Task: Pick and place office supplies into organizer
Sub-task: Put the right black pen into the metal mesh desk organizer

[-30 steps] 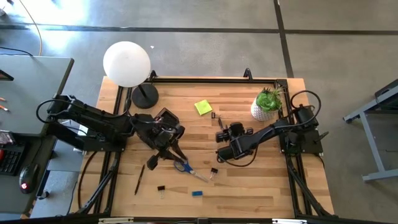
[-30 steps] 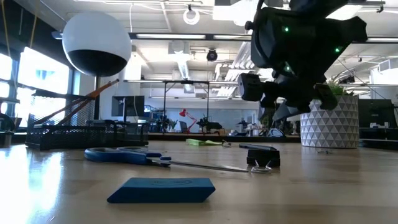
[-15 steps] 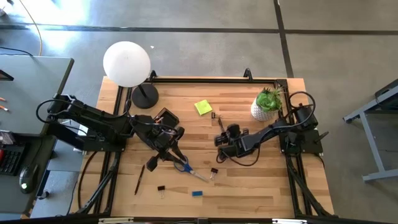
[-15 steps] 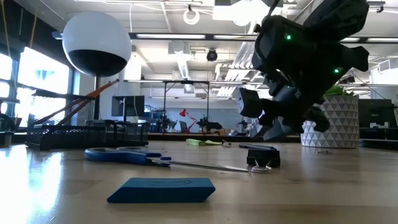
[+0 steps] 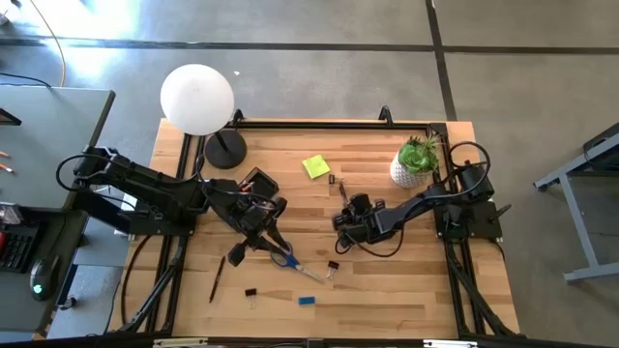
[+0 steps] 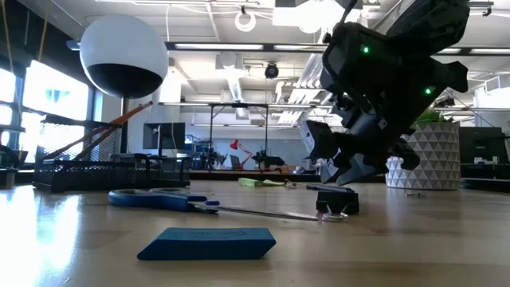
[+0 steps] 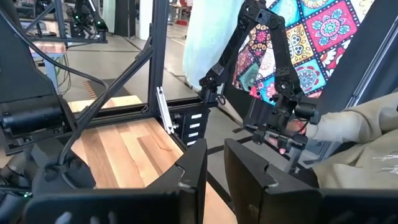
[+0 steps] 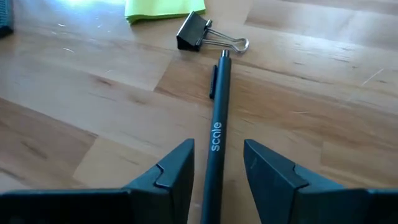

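My right gripper (image 8: pixel 214 168) is low over the middle of the table (image 5: pixel 406 290), with its fingers (image 8: pixel 168 171) apart on the two sides of a dark pen (image 8: pixel 216 124). They are not yet closed on it. To do this step well, I should keep the pen centred between the fingers, go down until the tips almost touch the wood, then close slowly so the pen does not roll away. A binder clip (image 8: pixel 198 34) lies at the far end of the pen, so I should grip near the middle.

My left gripper (image 7: pixel 214 180) is nearly closed and holds nothing that I can see. It waits high above the scissors, left of the middle of the table.

The right wrist view shows the pen between my fingers. The high view shows scissors (image 5: pixel 283 257) and an eraser (image 5: pixel 307 301) toward the front edge.
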You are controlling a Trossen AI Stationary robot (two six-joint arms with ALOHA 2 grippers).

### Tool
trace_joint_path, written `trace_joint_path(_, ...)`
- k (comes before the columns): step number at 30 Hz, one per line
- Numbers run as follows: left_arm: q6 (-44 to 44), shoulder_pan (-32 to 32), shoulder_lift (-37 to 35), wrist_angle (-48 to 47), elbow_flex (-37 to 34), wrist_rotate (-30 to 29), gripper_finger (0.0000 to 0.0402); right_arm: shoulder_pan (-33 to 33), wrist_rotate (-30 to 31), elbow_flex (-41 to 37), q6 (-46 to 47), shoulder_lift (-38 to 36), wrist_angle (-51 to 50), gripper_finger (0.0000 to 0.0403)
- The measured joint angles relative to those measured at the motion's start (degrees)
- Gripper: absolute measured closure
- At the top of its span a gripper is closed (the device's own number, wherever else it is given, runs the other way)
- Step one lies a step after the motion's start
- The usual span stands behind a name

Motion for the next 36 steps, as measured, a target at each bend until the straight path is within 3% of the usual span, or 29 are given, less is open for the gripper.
trace_joint_path(13,1.12,0.11,0.00,-0.37,0.00,-2.07,0.0355,1.78,6.96,-0.05,-0.22,6.51,3.92,0.0274)
trace_joint_path(29,2.58,0.11,0.00,-0.33,-0.01,-3.91,0.0355,2.33,6.72,-0.09,0.02,6.61,3.87,0.0380)
trace_joint_path(36,2.58,0.11,0.00,-0.35,-0.02,-3.93,0.0355,2.33,6.79,-0.09,0.12,6.61,3.89,0.0378)
